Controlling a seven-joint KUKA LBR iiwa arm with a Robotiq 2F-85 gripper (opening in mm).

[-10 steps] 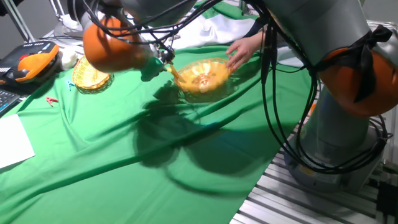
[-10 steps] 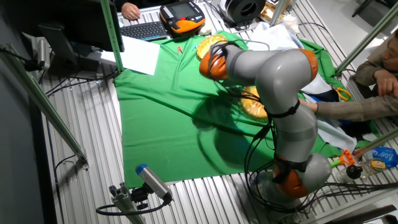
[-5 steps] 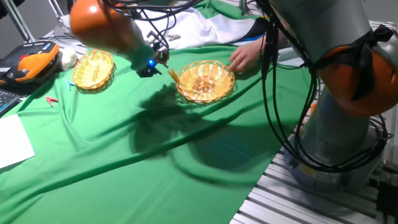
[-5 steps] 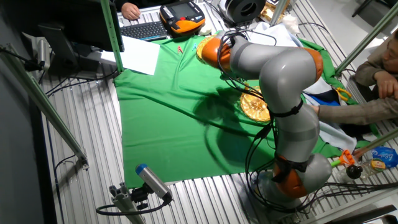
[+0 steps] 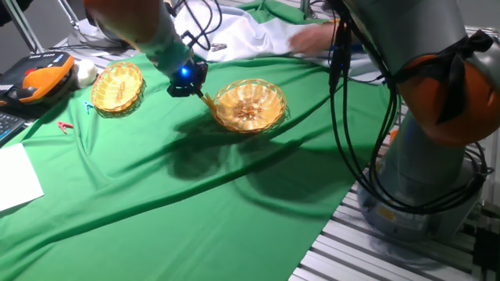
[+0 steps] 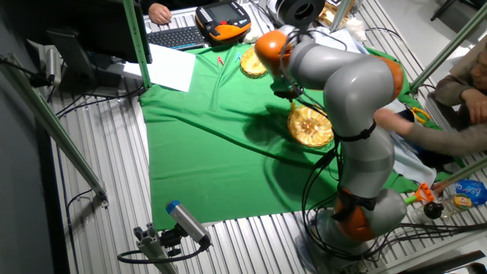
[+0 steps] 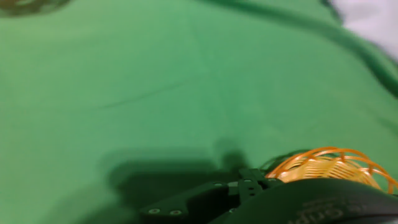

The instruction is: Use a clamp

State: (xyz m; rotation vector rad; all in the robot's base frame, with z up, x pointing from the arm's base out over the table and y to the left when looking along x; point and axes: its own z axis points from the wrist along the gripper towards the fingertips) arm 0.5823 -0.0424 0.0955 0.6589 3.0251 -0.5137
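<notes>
Hand view: wrinkled green cloth [image 7: 155, 81] (blurred); jaws' state cannot be told.

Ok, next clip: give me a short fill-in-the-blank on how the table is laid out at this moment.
1. The number of wicker baskets lying on the cloth is ____.
2. The cloth that covers the table is ____ in colour.
3. The gripper is beside the rim of the basket that lies ____ to the robot's base.
4. The sheet of paper at the cloth's edge is ____ in colour.

Missing words: two; green; nearer; white
</notes>
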